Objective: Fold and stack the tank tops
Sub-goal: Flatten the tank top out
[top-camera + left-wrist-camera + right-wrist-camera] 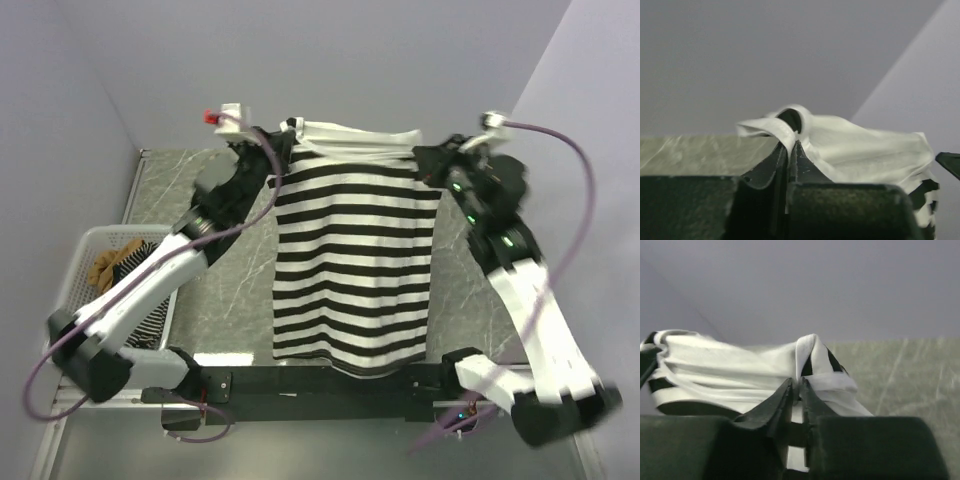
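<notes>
The wide black-and-white striped tank top (pixel 350 260) hangs spread between both arms over the marbled table (pixel 225 300), its hem trailing past the near edge. My left gripper (pixel 278 150) is shut on the top's left shoulder; in the left wrist view the white fabric (pixel 865 150) is pinched at the tips (pixel 792 142). My right gripper (pixel 428 162) grips the right shoulder; its tips (pixel 797 381) stand a slit apart with the striped cloth (pixel 730 375) still caught between them. A tan-brown tank top (pixel 108 265) and a thin-striped one (pixel 152 322) lie in the basket.
A white mesh basket (pixel 82 252) stands at the table's left edge beside the left arm. Grey walls close in behind and on both sides. The black mounting rail (pixel 300 382) with the arm bases runs along the near edge.
</notes>
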`<move>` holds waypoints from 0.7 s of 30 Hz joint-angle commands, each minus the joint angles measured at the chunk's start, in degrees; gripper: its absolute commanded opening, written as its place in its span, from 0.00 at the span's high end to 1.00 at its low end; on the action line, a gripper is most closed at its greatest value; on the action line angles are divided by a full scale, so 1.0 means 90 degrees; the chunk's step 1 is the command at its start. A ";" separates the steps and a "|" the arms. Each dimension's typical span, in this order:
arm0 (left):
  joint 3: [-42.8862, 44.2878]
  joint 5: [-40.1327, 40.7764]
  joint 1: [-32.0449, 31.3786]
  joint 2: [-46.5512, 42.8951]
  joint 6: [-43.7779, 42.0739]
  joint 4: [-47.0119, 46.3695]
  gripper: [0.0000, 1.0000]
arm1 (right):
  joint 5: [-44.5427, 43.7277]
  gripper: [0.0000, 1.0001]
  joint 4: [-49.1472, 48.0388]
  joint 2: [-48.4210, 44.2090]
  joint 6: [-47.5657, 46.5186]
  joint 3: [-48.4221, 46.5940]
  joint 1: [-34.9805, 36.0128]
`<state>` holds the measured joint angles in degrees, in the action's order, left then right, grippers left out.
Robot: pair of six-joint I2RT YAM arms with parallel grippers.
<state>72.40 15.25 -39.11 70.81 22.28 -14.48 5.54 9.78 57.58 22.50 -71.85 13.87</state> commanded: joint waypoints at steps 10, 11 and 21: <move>0.2199 -0.0270 0.2080 0.3522 0.1693 0.1294 0.24 | -0.1288 0.26 0.1071 0.4199 -0.0119 -0.1978 -0.0193; 0.2190 -0.0152 0.2071 0.3374 0.1849 0.1664 0.23 | -0.1357 0.25 0.1158 0.3917 -0.0030 -0.1735 -0.0193; -0.0561 -0.0199 0.1953 0.1839 0.3236 0.2858 0.51 | -0.1319 0.32 0.0758 0.2478 0.0937 0.1519 -0.0086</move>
<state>73.54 16.27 -21.30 85.73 46.94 9.10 -4.99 17.89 76.86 27.70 -62.00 12.78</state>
